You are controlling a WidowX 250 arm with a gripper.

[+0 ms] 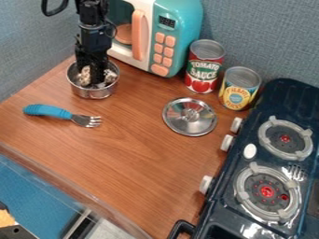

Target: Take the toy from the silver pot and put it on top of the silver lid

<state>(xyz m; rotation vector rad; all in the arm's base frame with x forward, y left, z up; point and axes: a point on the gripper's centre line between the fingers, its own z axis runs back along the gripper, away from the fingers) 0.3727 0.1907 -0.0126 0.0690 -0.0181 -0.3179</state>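
At the far left of the wooden counter (124,149), we see the black gripper (97,83) pointing down into the silver pot (93,94). It is spread, but we cannot tell whether it is pinching anything. The toy (83,75) seems to be the pale, brownish lump inside the pot, right by the gripper, though the view there is poor. We find the silver lid (177,122) lying flat on the counter, to the right of the pot and a little nearer, its knob up. Near the pot, we have a fork (46,111) with a blue handle. A toy microwave (177,28) and two cans (204,70) stand farther back, and a dark toy stove (280,105) sits at the right.
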